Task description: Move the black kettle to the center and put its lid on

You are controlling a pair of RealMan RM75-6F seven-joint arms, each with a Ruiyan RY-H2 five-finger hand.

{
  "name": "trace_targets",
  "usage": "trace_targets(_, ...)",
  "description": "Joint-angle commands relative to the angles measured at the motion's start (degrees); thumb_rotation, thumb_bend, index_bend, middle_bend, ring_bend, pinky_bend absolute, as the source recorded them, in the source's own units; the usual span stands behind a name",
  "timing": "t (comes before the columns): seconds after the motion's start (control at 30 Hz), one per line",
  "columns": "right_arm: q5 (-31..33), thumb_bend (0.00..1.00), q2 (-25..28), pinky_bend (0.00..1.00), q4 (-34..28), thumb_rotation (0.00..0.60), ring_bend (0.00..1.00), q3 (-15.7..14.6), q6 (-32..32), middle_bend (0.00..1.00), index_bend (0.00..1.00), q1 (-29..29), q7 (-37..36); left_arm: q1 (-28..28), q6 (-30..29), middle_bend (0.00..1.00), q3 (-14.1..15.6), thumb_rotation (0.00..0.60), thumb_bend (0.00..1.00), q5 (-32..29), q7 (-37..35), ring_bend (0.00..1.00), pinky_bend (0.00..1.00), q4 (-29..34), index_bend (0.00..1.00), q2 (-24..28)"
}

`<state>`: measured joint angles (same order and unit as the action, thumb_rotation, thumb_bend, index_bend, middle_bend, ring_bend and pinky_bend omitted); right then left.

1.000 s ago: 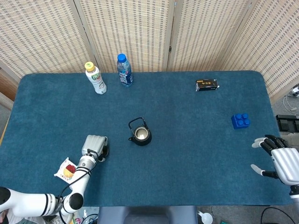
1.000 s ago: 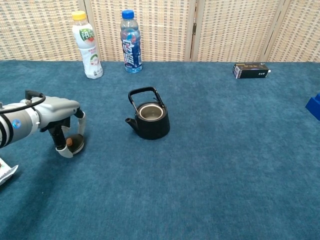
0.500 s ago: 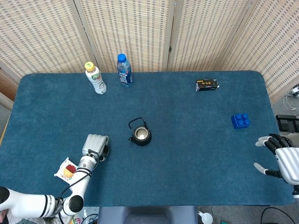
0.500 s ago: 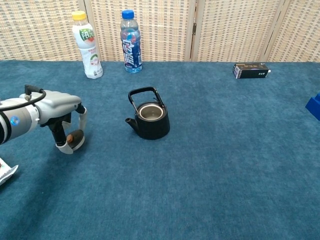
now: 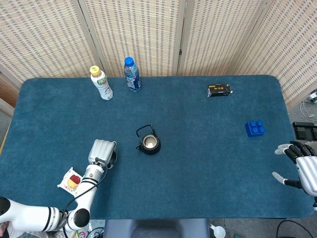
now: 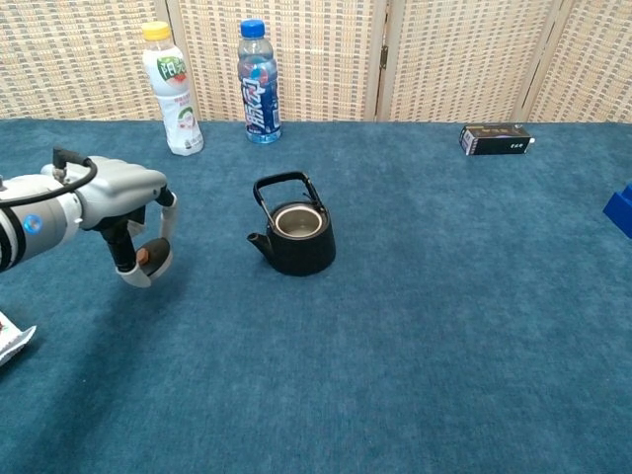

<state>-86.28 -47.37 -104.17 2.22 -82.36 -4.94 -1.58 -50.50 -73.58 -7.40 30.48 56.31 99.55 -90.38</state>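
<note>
Woven screens stand behind a blue counter (image 5: pixel 208 163), and all the things sit on its soft top.

The black kettle (image 5: pixel 148 144) already sits near the middle of the counter. Its top is open and its handle stands up. It has not moved in the last second.

The lid (image 6: pixel 145 257) is at about 9 o'clock from the kettle, not far away. The left robot hand (image 6: pixel 123 212) pinches it between the thumb and the curled fingers (image 6: pixel 158 259). A second ago the lid was down on the counter. Now, in the chest view, it looks lifted a little way off the blue top, and the robot hand has come up and a bit toward the kettle. So the pick-up seems to have worked. The next job is probably to carry the lid over the kettle's open mouth and set it down. The handle stands over the mouth, so the lid may need to slip in from the side.

The right robot hand (image 5: pixel 303 168) is far off at 3 o'clock, at the counter's edge. Its fingers are spread and it holds nothing. It has slid a little farther off the edge.

At 11 o'clock stand a blue bottle (image 5: pixel 132 75) and a white bottle (image 5: pixel 101 83). A small black box (image 5: pixel 219 90) lies at 2 o'clock, and a blue brick (image 5: pixel 255 128) at 3 o'clock. A snack packet (image 5: pixel 71 180) lies at 8 o'clock.
</note>
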Motion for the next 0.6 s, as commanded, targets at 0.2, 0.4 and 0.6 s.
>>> trace_targets(0.2, 2.2, 0.17, 0.1, 0.19, -0.5, 0.6, 0.17, 0.8, -0.1, 0.31, 0.37, 0.3, 1.7, -1.4, -0.7, 0.95, -1.2, 0.6, 0.04, -0.2, 2.0, 0.67, 0.72, 1.4, 0.45, 0.0)
trace_targets(0.4, 2.5, 0.17, 0.5, 0.19, -0.7, 0.6, 0.17, 0.9, -0.7, 0.31, 0.4, 0.7, 1.7, -2.3, -1.0, 0.95, -1.9, 0.6, 0.04, -0.4, 3.1, 0.67, 0.72, 1.9, 0.45, -0.6)
trace_targets(0.6, 2.7, 0.17, 0.7, 0.19, -0.9, 0.6, 0.19, 1.1, -1.3, 0.32, 0.42, 1.1, 1.9, -3.3, -1.0, 0.95, -2.5, 0.6, 0.04, -0.6, 3.9, 0.67, 0.72, 2.2, 0.45, -0.9)
